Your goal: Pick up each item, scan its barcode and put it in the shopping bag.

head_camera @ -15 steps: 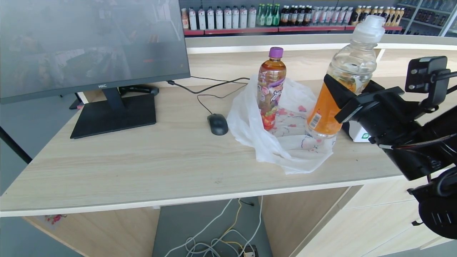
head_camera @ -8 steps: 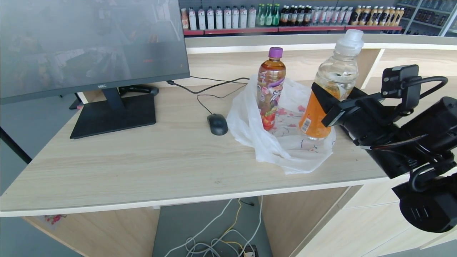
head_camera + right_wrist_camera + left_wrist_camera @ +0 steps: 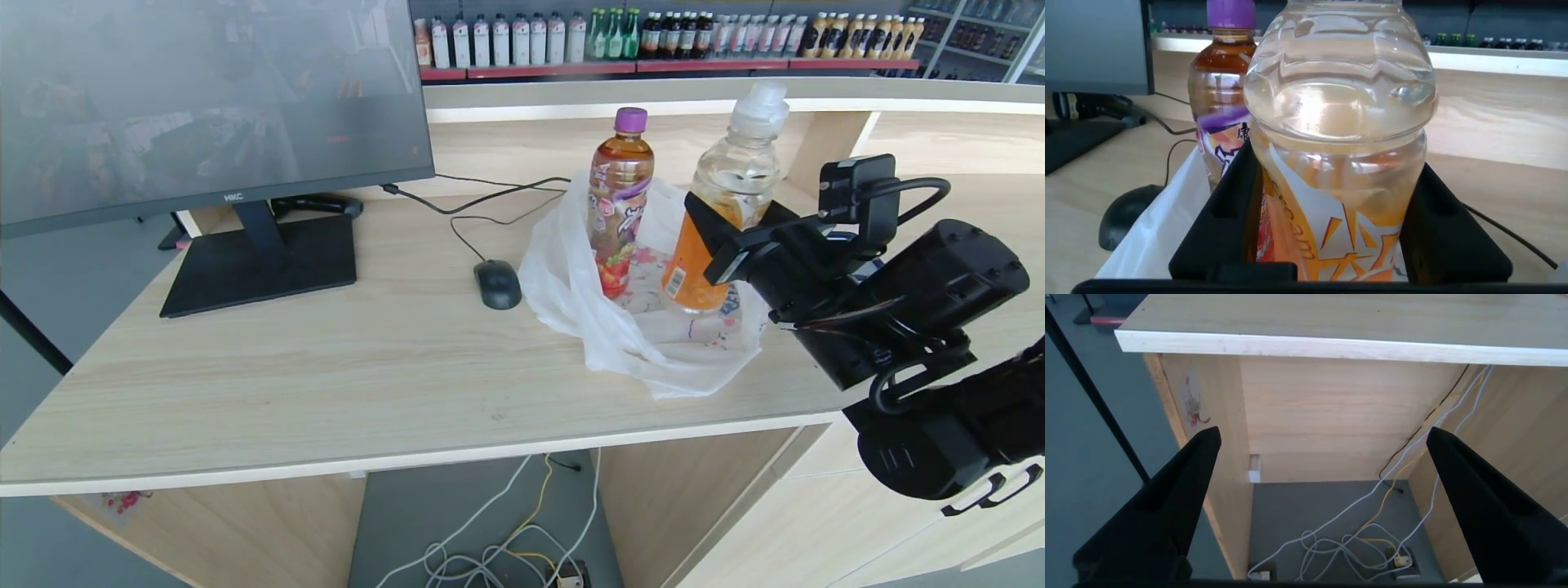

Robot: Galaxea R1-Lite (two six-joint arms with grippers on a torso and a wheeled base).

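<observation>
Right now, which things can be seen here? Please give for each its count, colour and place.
counter: one, light wood, middle.
monitor: one, black, counter's left.
shopping bag: one, white with red print, open on the counter's right.
mouse: one, black, between monitor and bag.
tea bottle: one, amber with purple cap, upright in the bag.
juice bottle: one, orange label, white cap, held over the bag.
shelf bottles: many, mixed colours, back shelf.
cables: several, white and yellow, under the counter.
right hand: one, black, shut on the juice bottle.
left hand: one, black, open, raised before the counter.
</observation>
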